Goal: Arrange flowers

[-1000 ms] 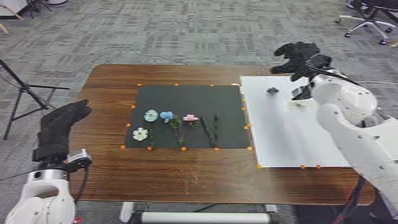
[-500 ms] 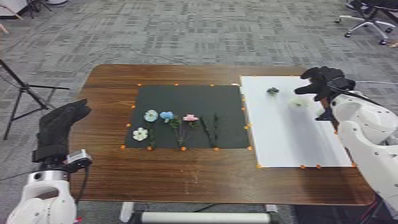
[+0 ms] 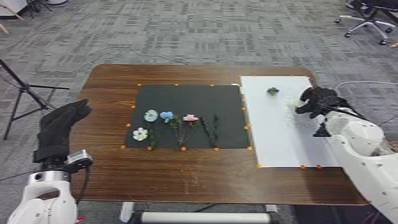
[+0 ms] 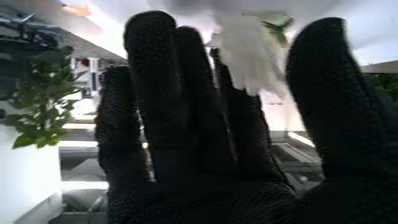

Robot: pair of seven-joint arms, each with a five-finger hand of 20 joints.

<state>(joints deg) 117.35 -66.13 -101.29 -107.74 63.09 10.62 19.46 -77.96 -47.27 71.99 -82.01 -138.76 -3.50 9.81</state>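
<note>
While my right hand (image 4: 204,195) has its fingers straight, thumb partly open, I should center the white flower (image 4: 251,55) between them before pinching gently.

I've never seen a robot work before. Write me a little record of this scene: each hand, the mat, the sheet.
Left hand: black glove, left of the mat, fingers bent
Right hand: black glove, over the sheet's right side, beside a pale flower, fingers straight
Dark mat: mint bloom, blue bloom, pink bloom, white bloom
White sheet: pale flower, small dark flower
</note>
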